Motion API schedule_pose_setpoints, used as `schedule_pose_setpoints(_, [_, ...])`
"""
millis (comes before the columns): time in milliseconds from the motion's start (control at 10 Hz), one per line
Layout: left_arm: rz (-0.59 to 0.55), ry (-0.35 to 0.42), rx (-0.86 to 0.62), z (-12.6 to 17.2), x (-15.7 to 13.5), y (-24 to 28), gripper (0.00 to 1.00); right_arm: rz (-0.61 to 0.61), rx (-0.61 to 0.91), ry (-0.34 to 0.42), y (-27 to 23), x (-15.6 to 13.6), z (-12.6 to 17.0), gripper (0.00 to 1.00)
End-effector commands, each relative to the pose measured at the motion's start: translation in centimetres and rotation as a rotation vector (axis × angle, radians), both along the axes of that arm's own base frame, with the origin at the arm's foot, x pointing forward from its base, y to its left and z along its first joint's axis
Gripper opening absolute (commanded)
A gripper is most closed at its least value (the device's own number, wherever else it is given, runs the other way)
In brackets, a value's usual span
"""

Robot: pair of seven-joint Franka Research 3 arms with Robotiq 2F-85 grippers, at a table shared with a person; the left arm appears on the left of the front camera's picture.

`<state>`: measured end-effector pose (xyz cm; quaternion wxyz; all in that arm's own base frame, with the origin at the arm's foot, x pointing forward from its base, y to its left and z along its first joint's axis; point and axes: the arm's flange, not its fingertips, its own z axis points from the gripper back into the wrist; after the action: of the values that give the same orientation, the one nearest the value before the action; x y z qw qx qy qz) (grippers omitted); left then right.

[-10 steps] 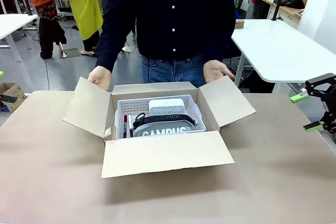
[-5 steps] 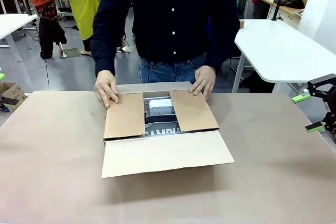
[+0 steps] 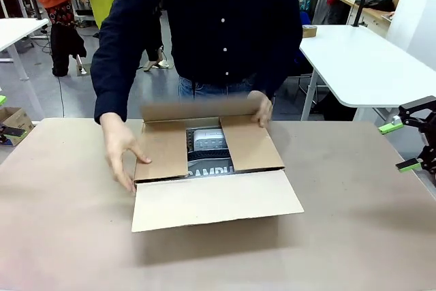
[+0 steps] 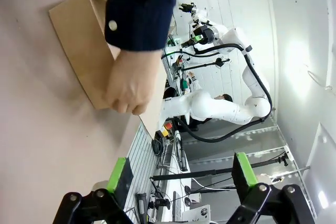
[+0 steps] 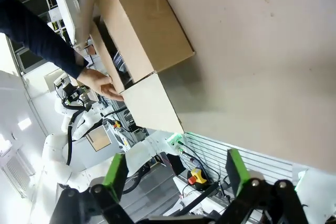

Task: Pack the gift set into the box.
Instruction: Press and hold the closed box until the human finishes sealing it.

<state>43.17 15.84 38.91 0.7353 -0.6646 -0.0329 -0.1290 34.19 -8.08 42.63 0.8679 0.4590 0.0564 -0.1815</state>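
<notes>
The brown cardboard box [image 3: 204, 199] stands mid-table with both side flaps folded inward and the near flap lying open toward me. Through the gap between the side flaps I see part of the gift set [image 3: 208, 142]: the white ribbed case and the grey lettered item. One hand of the person [image 3: 260, 107] lifts the far flap while the other hand [image 3: 122, 151] rests at the left flap's edge. My right gripper [image 3: 400, 146] hangs open at the table's right edge, far from the box [image 5: 147, 30]. My left gripper [image 4: 181, 174] is open and empty, off the box [image 4: 84, 51].
The brown table top [image 3: 354, 223] has free room on all sides of the box but the far one. A white table [image 3: 361, 66] with a small carton [image 3: 310, 31] stands at the back right. Another small carton [image 3: 13, 124] sits on the floor at the left.
The person folded both side flaps in over the gift set, then raised the far flap with one hand and slid the other down the left flap. Both grippers stayed still.
</notes>
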Motion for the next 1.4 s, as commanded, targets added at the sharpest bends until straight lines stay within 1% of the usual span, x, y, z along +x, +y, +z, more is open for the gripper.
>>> schedule_pose_setpoints(0, [-0.001,-0.022,0.004,-0.05,-0.46,-0.06,1.00,0.028,-0.005,-0.018,-0.35,-0.14,-0.16,1.00])
schedule_pose_setpoints(1200, [-0.001,-0.022,0.004,-0.05,-0.46,-0.06,1.00,0.028,-0.005,-0.018,-0.35,-0.14,-0.16,1.00])
schedule_pose_setpoints(1300, [0.000,0.000,0.000,0.00,0.00,0.01,1.00,0.001,0.000,-0.001,0.00,-0.01,0.00,1.00])
